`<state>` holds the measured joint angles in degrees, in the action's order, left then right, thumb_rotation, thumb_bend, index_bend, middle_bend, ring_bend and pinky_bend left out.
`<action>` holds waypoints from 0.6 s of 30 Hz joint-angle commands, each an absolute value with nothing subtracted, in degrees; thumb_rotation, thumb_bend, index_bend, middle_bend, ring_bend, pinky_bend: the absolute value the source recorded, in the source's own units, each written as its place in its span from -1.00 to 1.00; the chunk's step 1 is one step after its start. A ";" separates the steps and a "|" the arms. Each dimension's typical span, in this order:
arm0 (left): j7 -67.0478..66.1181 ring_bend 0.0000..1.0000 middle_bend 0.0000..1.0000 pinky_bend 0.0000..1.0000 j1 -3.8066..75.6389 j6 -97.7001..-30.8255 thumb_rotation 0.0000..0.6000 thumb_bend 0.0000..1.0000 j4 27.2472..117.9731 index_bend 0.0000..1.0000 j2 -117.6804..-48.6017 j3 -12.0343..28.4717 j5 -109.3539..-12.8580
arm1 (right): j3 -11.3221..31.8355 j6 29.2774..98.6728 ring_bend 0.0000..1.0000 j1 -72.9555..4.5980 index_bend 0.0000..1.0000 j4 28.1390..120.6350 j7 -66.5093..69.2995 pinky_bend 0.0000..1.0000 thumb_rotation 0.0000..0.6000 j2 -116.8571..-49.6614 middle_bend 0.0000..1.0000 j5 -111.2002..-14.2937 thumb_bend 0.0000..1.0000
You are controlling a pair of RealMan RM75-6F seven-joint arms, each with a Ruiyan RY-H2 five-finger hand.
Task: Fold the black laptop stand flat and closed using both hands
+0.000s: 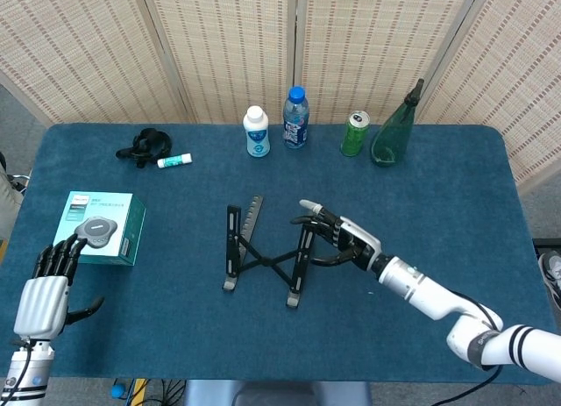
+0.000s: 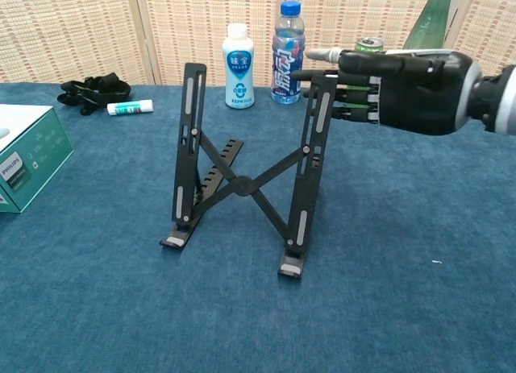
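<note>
Fingers of our right hand point(image 2: 387, 91) spread, touching the black laptop stand point(image 2: 242, 176) at its upper rail, our left hand point(image 1: 42, 296) spread, holding nothing, "PHILIPS" on the teal box point(image 2: 24, 159).

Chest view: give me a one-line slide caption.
Right hand touches the top of the black laptop stand's right rail; the stand is unfolded on the blue table.

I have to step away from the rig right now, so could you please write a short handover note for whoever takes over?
Right hand: at the top of the laptop stand's right rail, fingers against it; whether it truly grips is unclear.
Left hand: idle at the near left table edge, fingers apart, holding nothing.
Stand: mid-table, propped upright on its feet, X-brace spread open.
Done: right hand has made contact.
Left: bring the left hand to the left rail, press both rails together, lay the stand flat.
</note>
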<state>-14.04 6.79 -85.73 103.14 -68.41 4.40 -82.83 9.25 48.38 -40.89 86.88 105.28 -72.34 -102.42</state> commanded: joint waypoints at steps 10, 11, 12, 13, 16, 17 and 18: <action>-14.46 -1.00 -0.98 -1.00 6.78 -85.74 1.00 -0.71 103.42 -0.92 -68.54 4.28 -82.80 | -4.44 66.24 -0.90 -43.35 -0.97 91.24 109.12 -0.91 1.00 -65.12 -0.56 -115.92 -0.91; -14.44 -1.00 -0.98 -1.00 6.78 -85.73 1.00 -0.71 103.39 -0.92 -68.57 4.27 -82.80 | -5.01 66.66 -0.90 -43.59 -0.97 91.47 108.95 -0.90 1.00 -65.02 -0.57 -116.10 -0.91; -14.40 -1.00 -0.98 -1.00 6.78 -85.73 1.00 -0.71 103.37 -0.92 -68.59 4.28 -82.79 | -5.53 67.07 -0.90 -43.81 -0.97 91.69 108.63 -0.90 1.00 -64.95 -0.57 -116.26 -0.91; -14.37 -1.00 -0.98 -1.00 6.78 -85.76 1.00 -0.71 103.37 -0.92 -68.59 4.27 -82.83 | -6.00 67.46 -0.90 -43.99 -0.97 91.89 108.27 -0.90 1.00 -64.87 -0.58 -116.34 -0.91; -14.35 -1.00 -0.98 -1.00 6.66 -86.03 1.00 -0.71 103.38 -0.92 -68.50 4.25 -82.99 | -7.51 68.72 -0.90 -44.74 -0.97 92.69 107.40 -0.90 1.00 -64.42 -0.59 -116.36 -0.91; -14.34 -1.00 -0.98 -1.00 6.61 -86.08 1.00 -0.71 103.40 -0.92 -68.45 4.23 -82.99 | -7.93 68.97 -0.90 -44.90 -0.97 92.95 107.06 -0.90 1.00 -64.32 -0.59 -116.34 -0.91; -14.33 -1.00 -0.98 -1.00 6.58 -86.12 1.00 -0.71 103.39 -0.92 -68.42 4.21 -82.98 | -8.33 69.16 -0.90 -45.09 -0.97 93.18 106.68 -0.90 1.00 -64.22 -0.59 -116.36 -0.91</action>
<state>-14.32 6.57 -86.12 103.39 -68.42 4.21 -82.97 -7.85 68.82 -44.77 92.81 107.14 -64.43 -116.30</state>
